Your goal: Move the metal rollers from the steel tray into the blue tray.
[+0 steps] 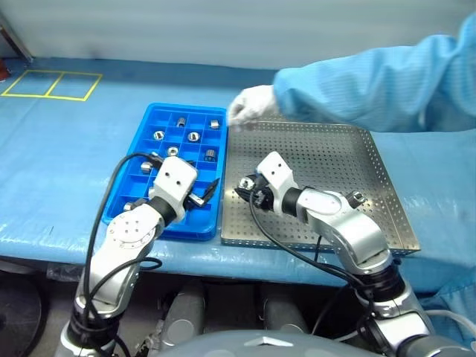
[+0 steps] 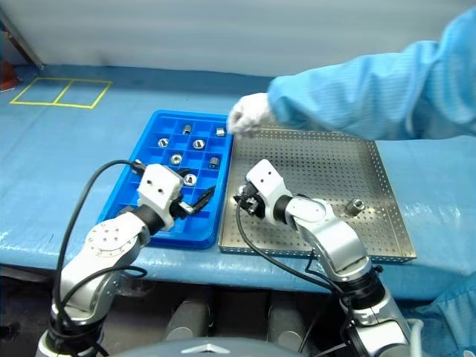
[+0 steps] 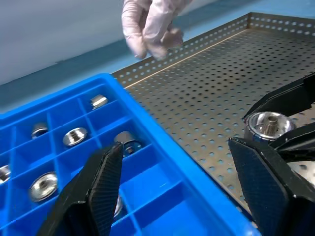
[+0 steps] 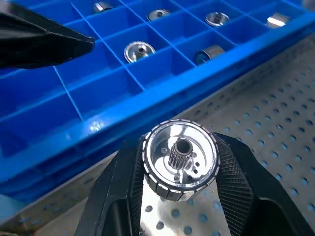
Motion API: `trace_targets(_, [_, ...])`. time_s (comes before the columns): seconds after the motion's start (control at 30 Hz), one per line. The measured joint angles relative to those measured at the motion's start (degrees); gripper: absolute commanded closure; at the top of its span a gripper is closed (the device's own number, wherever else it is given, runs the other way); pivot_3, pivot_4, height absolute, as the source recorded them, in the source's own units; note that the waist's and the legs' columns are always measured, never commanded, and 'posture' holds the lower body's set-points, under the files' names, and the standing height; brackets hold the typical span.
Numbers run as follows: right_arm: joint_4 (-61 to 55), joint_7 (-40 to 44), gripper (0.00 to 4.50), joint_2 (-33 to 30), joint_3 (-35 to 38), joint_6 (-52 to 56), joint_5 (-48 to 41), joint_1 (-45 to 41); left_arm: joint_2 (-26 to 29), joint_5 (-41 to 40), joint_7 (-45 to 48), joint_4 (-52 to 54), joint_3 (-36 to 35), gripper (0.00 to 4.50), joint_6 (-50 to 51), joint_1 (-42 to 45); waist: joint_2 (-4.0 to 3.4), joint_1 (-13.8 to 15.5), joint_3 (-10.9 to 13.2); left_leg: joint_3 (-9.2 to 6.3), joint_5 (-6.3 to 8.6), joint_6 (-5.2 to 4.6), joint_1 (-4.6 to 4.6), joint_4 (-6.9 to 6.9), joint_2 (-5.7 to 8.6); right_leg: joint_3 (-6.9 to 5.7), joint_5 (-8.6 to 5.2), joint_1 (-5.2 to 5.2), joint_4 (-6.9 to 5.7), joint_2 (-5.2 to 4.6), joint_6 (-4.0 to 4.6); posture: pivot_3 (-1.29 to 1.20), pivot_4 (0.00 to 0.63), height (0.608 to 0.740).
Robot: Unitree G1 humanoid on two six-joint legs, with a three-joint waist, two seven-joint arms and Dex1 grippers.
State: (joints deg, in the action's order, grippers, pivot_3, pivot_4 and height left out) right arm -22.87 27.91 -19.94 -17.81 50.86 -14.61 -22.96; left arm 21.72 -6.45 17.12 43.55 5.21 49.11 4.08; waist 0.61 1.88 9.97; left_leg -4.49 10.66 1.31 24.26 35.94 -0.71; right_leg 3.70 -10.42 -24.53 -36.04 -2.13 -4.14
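The steel tray (image 1: 327,152) lies on the right, with the blue tray (image 1: 182,232) against its left side. Several metal rollers (image 1: 193,137) sit in the blue tray's compartments. My right gripper (image 4: 179,164) is shut on one metal roller (image 4: 180,158), lifted above the steel tray's left edge close to the blue tray's rim. Another roller (image 1: 358,197) stands on the steel tray by my right forearm. My left gripper (image 1: 204,195) hangs open over the blue tray's near right corner, nothing between its fingers (image 3: 106,182).
A person's gloved hand (image 1: 249,104) with a blue sleeve (image 1: 387,74) reaches over the steel tray's far left corner. Yellow tape squares (image 1: 52,83) mark the blue table cover at far left. Black cables (image 1: 111,193) loop off both arms.
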Motion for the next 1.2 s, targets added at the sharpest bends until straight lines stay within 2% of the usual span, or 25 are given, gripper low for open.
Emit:
trace_targets(0.2, [5.5,2.9,2.8,4.2,-4.5,-4.2,0.5,-5.1,4.6,1.1,-1.0,7.2,-6.9,0.8,6.8,-5.4,0.01,1.8,0.0,-0.03,0.0,0.01,-0.02,-0.03,0.0,-0.03,-0.01,0.01,0.01,0.0,0.02,0.39,0.15,0.74])
trace_targets(0.47, [12.2,5.8,2.8,8.2,-7.8,-8.6,1.6,-8.5,6.7,1.9,-1.3,9.4,-15.5,0.8,10.5,-12.7,0.03,4.3,0.0,-0.02,0.01,0.03,-0.04,-0.13,-0.02,-0.06,-0.04,-0.03,0.01,0.0,0.07,0.44,0.15,0.74])
trace_targets(0.7, [15.5,8.3,2.8,10.4,-10.3,-9.4,2.1,-8.5,6.6,1.8,-2.1,10.8,-15.8,0.8,10.6,-13.5,0.03,6.7,0.0,-0.01,0.02,0.13,-0.05,-0.24,-0.04,-0.08,-0.06,-0.09,0.02,0.01,0.11,0.45,0.15,0.74])
trace_targets(0.97, [20.0,9.6,2.8,12.4,-11.0,-10.6,3.1,-9.2,6.5,1.6,-2.2,10.8,-15.2,0.8,10.6,-13.4,0.03,7.4,0.0,-0.01,0.01,0.27,-0.06,-0.37,-0.05,-0.11,-0.09,-0.14,0.04,0.01,0.16,0.45,0.15,0.74])
trace_targets(1.13, [20.4,10.9,1.14,11.7,-11.7,-11.5,4.1,-9.1,6.4,1.3,-2.2,10.8,-14.0,0.8,10.6,-13.2,0.03,7.4,0.0,-0.01,0.0,0.3,-0.06,-0.41,-0.07,-0.14,-0.1,-0.15,0.04,0.02,0.18,0.43,0.15,0.74])
trace_targets(1.2, [19.3,10.9,1.14,11.2,-11.3,-12.8,4.1,-8.4,5.8,1.0,-2.0,10.8,-13.1,0.8,10.0,-12.4,0.03,7.4,0.0,-0.01,0.0,0.3,-0.06,-0.41,-0.07,-0.15,-0.1,-0.15,0.05,0.01,0.18,0.43,0.15,0.74])
